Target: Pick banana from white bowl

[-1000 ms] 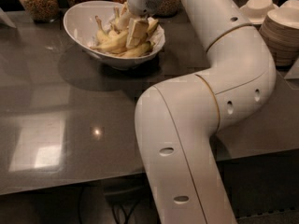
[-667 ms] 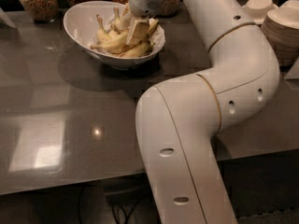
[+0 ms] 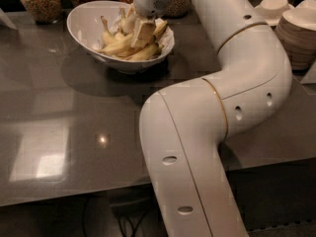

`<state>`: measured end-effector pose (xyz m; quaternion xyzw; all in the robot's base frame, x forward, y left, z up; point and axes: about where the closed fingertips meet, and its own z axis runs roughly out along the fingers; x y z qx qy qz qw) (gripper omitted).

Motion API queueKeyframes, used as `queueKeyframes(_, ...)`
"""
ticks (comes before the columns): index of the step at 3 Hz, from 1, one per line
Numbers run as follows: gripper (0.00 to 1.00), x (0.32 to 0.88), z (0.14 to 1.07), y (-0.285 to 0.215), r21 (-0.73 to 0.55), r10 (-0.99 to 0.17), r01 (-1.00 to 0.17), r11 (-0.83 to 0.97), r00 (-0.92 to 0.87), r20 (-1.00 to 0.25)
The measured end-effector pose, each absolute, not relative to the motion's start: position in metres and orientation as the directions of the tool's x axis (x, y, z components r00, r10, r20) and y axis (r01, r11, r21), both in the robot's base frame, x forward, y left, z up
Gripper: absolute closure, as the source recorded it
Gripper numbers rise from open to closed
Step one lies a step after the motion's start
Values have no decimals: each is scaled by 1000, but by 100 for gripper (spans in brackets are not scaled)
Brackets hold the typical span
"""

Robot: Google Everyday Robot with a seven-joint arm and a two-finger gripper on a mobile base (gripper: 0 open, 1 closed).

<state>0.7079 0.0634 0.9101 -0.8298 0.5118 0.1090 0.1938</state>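
Scarcely shifted, gripper (image 3: 142, 34) sits among bananas (image 3: 118, 46) in white bowl (image 3: 80, 22); its hold can't be told.

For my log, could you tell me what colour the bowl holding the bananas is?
White bowl, per the camera view; the gripper is down among its bananas.

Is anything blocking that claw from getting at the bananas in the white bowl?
Nothing visible does. The gripper is down inside the white bowl, right among the bananas. The jars behind the bowl and the stacked dishes off to the right stand clear of it.
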Motion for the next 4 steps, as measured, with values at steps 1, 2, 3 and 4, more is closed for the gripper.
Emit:
queueKeyframes(1,50,710,908,72,-215,-797,-882,-419,471,-379)
queueKeyframes(2,49,710,911,72,-215,-797,-882,-419,471,-379)
queueKeyframes(3,48,710,908,72,-215,-797,-882,-419,471,-379)
queueKeyframes(4,49,710,908,72,-215,-797,-882,-419,471,-379)
